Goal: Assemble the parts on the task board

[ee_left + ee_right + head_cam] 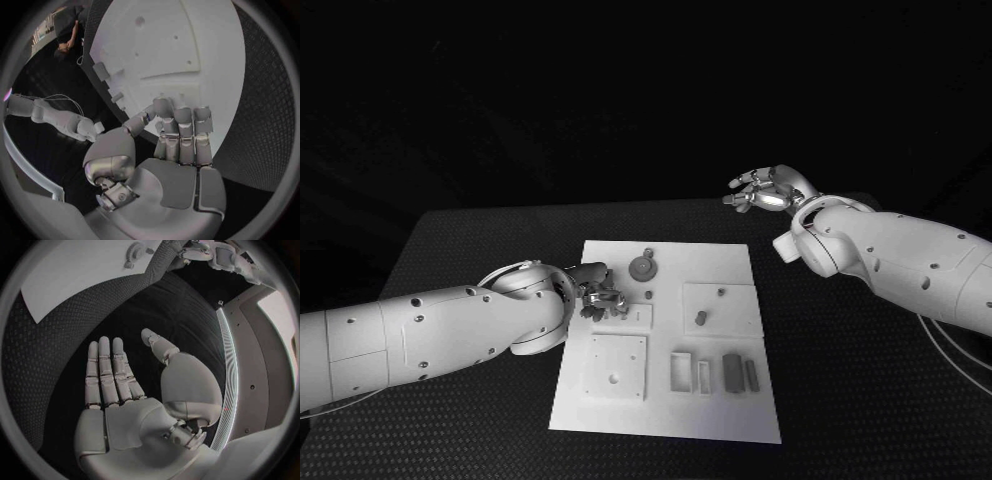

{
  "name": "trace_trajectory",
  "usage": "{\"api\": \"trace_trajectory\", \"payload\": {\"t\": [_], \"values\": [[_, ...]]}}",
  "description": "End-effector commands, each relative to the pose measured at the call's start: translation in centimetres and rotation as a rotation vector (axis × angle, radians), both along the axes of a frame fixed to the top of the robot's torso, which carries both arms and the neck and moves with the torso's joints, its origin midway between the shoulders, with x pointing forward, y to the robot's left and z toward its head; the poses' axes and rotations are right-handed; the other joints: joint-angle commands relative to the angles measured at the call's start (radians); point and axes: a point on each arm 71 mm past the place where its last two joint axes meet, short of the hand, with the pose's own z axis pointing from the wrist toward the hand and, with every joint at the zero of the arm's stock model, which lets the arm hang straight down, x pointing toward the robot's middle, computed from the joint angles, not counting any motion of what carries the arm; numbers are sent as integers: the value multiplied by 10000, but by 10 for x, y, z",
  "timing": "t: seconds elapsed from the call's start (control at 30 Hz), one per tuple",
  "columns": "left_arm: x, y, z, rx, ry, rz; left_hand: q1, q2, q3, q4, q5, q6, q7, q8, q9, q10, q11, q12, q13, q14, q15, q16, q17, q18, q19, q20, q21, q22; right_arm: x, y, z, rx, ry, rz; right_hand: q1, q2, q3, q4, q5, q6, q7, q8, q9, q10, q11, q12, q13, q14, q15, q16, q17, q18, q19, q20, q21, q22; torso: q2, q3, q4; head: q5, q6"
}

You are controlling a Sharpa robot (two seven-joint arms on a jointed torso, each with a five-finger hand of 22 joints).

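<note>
Black table [473, 240] carries the task board [668, 400]; left hand [596, 297] sits at its left edge, grip hidden. Left wrist: fingers [184, 131] curled, contents unclear. Right wrist: right hand [134, 405] part open, empty, off the board.

Looks like a robotics lab or test cell, staged rather than lived in. Black textured desk [473, 250] set against a fully dark backdrop. One white task board [671, 340] laid square in the middle, cut with shaped recesses and carrying small parts [731, 372] in a row near the right side. Thin cables [956, 350] trailing off the desk at the right. Pale wall panels and a bright light strip [228, 375] at the room's edge.
</note>
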Motion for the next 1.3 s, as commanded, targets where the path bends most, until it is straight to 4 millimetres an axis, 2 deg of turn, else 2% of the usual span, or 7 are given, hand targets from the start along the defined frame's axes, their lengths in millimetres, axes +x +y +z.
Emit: {"api": "trace_trajectory", "payload": {"t": [0.03, 0.67, 0.93, 1.3], "values": [[-2, -2, -1, 312, 131, -286, 2, 83, 57, 3, 26, 879, -691, 73, 15, -32, -134, 72, -14, 35, -114, 74, -11, -45, 68, -1071, 62, 188, 0, 3, 0, -39, 17, 209, 30, 77, -45, 3, 43, 133, 149, 64, -14, -1156, 758, -40, -17, -25, 37, -63, 11, -93, -80, -22, -61, 19, 3, 2, -7, 14, -24], [0, -1, -3, 490, 129, -265, -93, 120, 57, 3, 2, 922, -707, 80, 49, -31, -149, 173, -14, 41, -120, 159, -36, -49, 83, -1084, 101, 199, -1, 5, 0, -21, 12, 269, 28, 83, -62, 13, 106, 134, 151, 71, -32, -1154, 761, -35, -71, -28, 43, -90, 26, -96, -81, -20, -97, 37, 2, 1, -9, 14, -41], [0, -2, -4, 500, 136, -280, -163, 161, 76, 8, -272, 914, -699, 50, 74, -78, -140, 235, -56, 1, -110, 202, -105, -52, 67, -1093, 117, 194, -1, 6, 0, -12, 3, 296, 11, 85, -78, 28, 139, 133, 153, 74, -42, -1152, 763, -31, -99, -29, 46, -104, 35, -98, -80, -18, -116, 47, 5, 0, -5, -2, -59], [0, -3, -5, 471, 49, -253, -182, 191, 84, 16, -361, 923, -701, 43, 87, -84, -143, 267, -75, 0, -112, 229, -134, -53, 70, -1097, 124, 190, -1, 7, 1, -4, -18, 303, -6, 86, -96, 42, 174, 134, 158, 78, -54, -1151, 763, -25, -131, -29, 49, -120, 45, -99, -79, -17, -138, 58, 2, -4, -6, -10, -53]]}}
